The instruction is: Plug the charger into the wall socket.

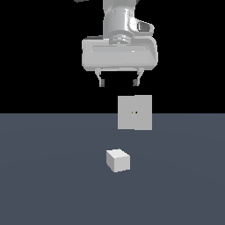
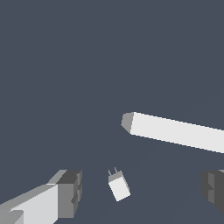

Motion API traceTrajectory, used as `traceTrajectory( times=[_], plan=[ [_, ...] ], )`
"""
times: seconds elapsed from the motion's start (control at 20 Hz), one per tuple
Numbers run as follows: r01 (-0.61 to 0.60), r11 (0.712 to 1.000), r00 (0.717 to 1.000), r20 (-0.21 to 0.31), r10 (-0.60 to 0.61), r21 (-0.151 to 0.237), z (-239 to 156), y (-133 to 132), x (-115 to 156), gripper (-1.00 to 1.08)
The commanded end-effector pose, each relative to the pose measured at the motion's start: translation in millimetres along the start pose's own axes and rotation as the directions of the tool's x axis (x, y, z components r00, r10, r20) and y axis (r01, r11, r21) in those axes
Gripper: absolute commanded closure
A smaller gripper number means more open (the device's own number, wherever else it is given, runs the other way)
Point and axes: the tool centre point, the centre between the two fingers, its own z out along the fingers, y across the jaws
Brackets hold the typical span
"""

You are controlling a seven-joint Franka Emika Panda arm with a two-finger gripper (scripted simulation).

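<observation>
The end effector (image 1: 119, 82) hangs high above the desk (image 1: 44, 176), its fingers spread wide and empty. The charger (image 1: 117, 160) rests on the desk below it, apart from the wall socket (image 1: 135, 112), which stands upright just beyond the cube.

A: What does the arm look like?

B: Glossy pale grey. A rounded cylindrical wrist sits atop a wide, boxy hand with softened corners, above the wall socket (image 1: 135, 112).

A: And the gripper (image 1: 119, 81)?

B: Two short, slim grey fingers (image 1: 101, 79) ending in darker tips. In the wrist view the fingers (image 2: 65, 194) are blocky: light grey bodies, dark grey ridged pads.

A: Any markings?

B: None visible, only bright highlights on the wrist casing.
</observation>
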Motion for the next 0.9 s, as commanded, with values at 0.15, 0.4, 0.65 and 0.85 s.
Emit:
traceTrajectory(
  times=[0.15, 0.4, 0.65, 0.85],
  plan=[
    [0.004, 1.0, 1.0, -0.002, -0.004, 0.0, 1, 0, -1, -0.92],
    [0.027, 1.0, 1.0, -0.011, -0.027, 0.003, 7, -2, -7, -0.92],
    [0.073, 0.997, 0.997, -0.03, -0.073, 0.006, 18, -4, -19, -0.92],
    [0.125, 0.992, 0.991, -0.051, -0.124, 0.01, 31, -6, -33, -0.92]
  ],
)
